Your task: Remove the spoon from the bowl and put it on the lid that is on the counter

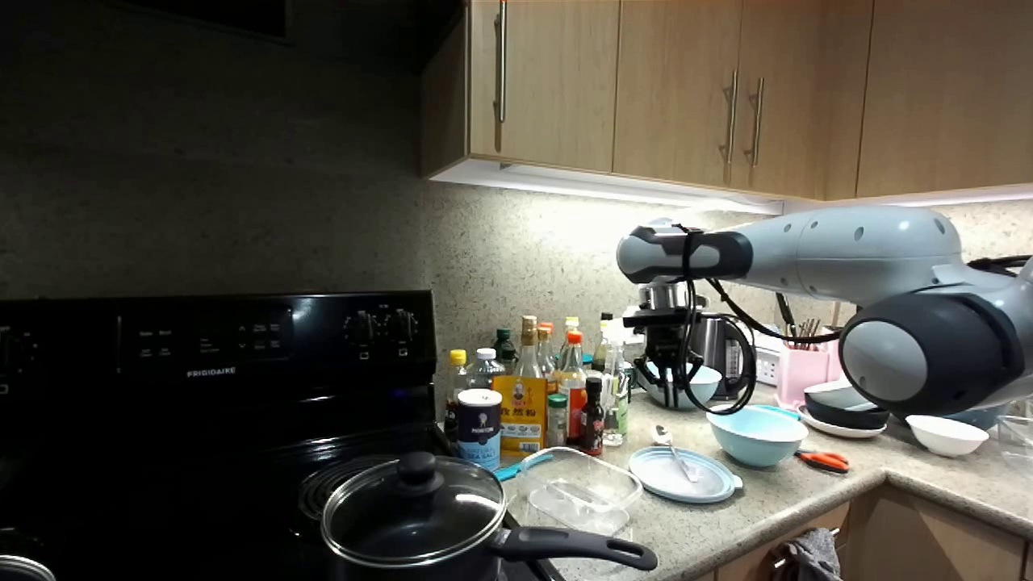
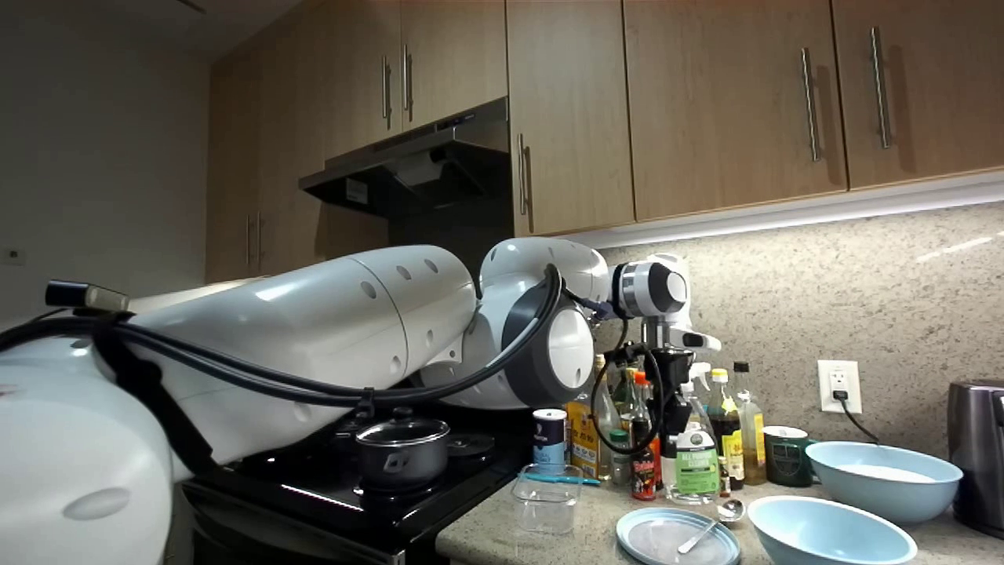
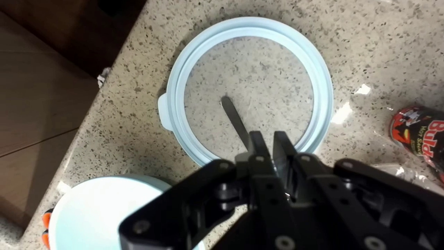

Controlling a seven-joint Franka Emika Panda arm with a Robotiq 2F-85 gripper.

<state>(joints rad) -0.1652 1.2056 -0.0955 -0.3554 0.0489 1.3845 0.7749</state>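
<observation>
- Jaws slightly parted, with a narrow gap between the tips; they point straight down and hang in the air above the tabletop.
- Spoon on the lid, below the jaws and apart from them. Its handle lies over the lid's see-through middle; its rounded end reaches past the rim in both exterior views. I cannot tell whether that end touches the tabletop. In the wrist view it is mostly hidden behind the jaws.
- Lid flat on the tabletop: round, pale blue at the rim, with a small tab on the side toward the tabletop's edge.
- Near pale blue bowl, upright, just beside the lid.
- Orange-handled tool, next to that bowl, on the side away from the lid.
- Second pale blue bowl, behind the near one and beside the dark kettle; something white shows inside it in an exterior view.
- Clear plastic container, on the lid's other side, toward the stove.
- Bottles by the wall, among them a hot sauce bottle and a spray bottle of cleaner.
- Salt canister, at the stove end of the bottles.
- Dark covered pot with a long handle, on the stove.
</observation>
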